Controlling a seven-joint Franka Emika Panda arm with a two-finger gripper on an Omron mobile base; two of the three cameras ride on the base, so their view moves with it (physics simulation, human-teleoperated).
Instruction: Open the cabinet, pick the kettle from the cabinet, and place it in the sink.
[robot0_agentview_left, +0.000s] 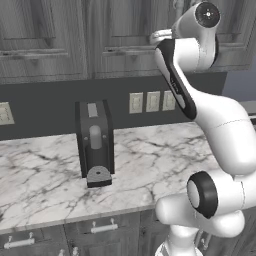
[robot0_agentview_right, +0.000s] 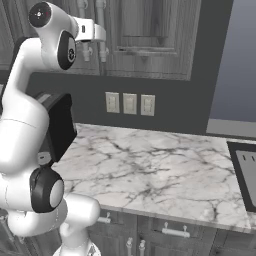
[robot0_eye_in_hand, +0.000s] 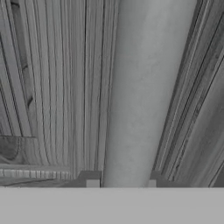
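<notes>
Dark grey wood-grain wall cabinet (robot0_agentview_left: 115, 37), doors shut; white arm reaches up to its lower edge, presumably for a door pull.

Right base view: pincer (robot0_agentview_right: 92, 50) sits at the silver bar handles (robot0_agentview_right: 101, 27). Black sink (robot0_agentview_right: 245, 175) at table's right edge.

Hand view: fingertips (robot0_eye_in_hand: 92, 180) straddle the silver bar, closing on it; grip unconfirmed. Kettle presumably inside.

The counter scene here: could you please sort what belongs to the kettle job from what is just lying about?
Belongs to the job:
- cabinet, doors shut
- cabinet handle, silver bar standing between the fingertips
- gripper, closing around that handle
- sink, at the counter's right end

Just lying about:
- black coffee machine
- wall outlets
- marble counter
</notes>
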